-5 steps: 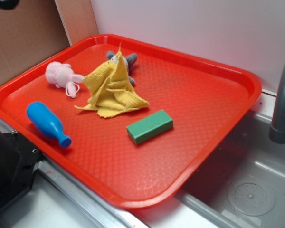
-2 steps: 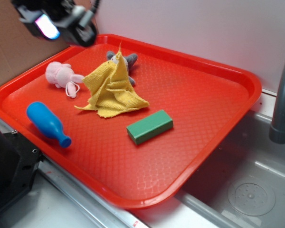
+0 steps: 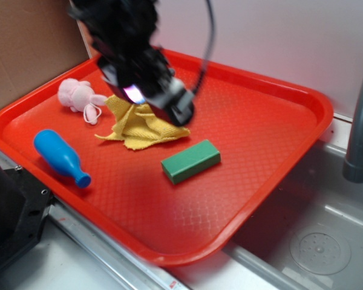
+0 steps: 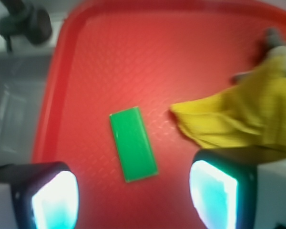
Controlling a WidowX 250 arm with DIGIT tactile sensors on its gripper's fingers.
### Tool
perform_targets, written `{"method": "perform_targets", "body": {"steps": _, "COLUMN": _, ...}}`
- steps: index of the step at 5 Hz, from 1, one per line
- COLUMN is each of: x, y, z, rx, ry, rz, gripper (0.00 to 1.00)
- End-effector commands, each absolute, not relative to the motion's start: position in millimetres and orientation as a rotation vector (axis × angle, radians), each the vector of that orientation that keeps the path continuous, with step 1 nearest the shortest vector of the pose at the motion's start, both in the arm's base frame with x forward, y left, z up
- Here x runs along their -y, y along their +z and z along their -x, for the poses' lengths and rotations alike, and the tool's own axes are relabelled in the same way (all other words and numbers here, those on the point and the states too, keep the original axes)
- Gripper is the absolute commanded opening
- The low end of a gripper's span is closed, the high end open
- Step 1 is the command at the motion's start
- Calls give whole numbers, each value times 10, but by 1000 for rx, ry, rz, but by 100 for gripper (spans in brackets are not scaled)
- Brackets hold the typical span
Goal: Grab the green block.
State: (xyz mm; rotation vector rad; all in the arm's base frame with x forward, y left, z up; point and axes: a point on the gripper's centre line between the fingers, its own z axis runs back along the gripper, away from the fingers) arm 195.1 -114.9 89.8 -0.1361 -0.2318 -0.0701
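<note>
Toy kitchen test bench, grey sink basin [image 3: 320,241] with round drain and grey faucet pipe [image 3: 360,121] well off to the claw's [image 4: 133,200] side, red serving tray [image 3: 260,90] under it, cardboard panel [image 3: 30,54] and white wall [image 3: 260,36] behind

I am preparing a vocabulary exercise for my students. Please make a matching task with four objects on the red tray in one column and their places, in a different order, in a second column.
Objects:
1. green block
2. yellow cloth
3. blue bottle toy
4. pink plush toy

Places:
A. tray's near left edge
B. far left part, beside the cloth
C. middle of the tray, lying alone
D. partly under the gripper

Pairs: 1-C, 2-D, 3-A, 4-B
</note>
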Motion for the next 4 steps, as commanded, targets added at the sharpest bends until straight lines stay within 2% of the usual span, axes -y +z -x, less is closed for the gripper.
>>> {"method": "perform_targets", "body": {"steps": 1, "x": 1311, "y": 470, "z": -2162, "rx": 208, "ry": -122, "rz": 97, "gripper": 100}}
{"method": "perform_targets", "body": {"steps": 2, "x": 1366, "y": 237, "z": -2134, "rx": 168, "ry": -172, "rz": 106, "gripper": 100}}
{"method": "perform_targets", "body": {"steps": 3, "x": 1366, "y": 167, "z": -2114, "rx": 159, "ry": -179, "rz": 93, "gripper": 0}}
{"method": "perform_targets", "body": {"steps": 4, "x": 1316, "y": 183, "z": -2120, "rx": 150, "ry": -155, "rz": 96, "gripper": 0}}
